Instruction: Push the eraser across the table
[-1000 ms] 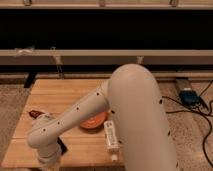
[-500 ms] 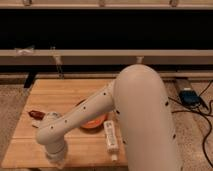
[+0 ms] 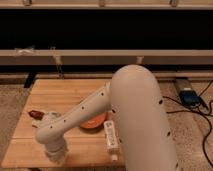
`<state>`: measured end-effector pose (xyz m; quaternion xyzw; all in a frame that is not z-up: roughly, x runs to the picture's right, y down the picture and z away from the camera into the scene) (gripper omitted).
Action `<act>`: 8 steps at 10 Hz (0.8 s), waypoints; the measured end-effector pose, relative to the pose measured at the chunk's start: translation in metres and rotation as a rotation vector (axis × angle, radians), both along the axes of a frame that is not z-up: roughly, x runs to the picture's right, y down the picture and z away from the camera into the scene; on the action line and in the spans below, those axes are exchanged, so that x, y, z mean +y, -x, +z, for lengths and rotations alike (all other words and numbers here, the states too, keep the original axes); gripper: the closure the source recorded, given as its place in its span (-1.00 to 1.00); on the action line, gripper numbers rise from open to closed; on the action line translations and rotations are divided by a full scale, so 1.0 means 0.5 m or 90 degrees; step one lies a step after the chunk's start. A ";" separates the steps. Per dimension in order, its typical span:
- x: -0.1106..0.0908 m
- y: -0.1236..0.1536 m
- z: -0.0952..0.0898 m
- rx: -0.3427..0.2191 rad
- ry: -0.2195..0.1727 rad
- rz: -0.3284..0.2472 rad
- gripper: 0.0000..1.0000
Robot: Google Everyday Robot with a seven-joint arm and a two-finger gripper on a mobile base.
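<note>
Mid-push, prob., w/ gripper [image 3: 56, 154] closed, low at table's [image 3: 65, 94] near-left corner; eraser not in view. Next: sweep level across, no lifting.

We have one view, high and close behind the white robot arm [image 3: 135, 115], facing down across the pale wooden plank surface [image 3: 60, 92]; the tool [image 3: 56, 156] hangs over its near-left corner.

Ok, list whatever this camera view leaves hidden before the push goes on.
Eraser: not seen anywhere in the camera view; possibly under the arm or its wrist.
Gripper, down at the near-left corner of the table: jaws covered by the wrist, contact unclear.
Orange plate: mostly behind the arm.
Table's right side: blocked by the arm's big link.
</note>
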<state>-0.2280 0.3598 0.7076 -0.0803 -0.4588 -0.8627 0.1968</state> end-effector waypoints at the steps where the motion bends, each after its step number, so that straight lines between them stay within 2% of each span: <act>1: -0.002 0.002 0.005 -0.002 -0.002 -0.001 1.00; 8: -0.051 0.001 0.050 -0.017 -0.040 0.008 1.00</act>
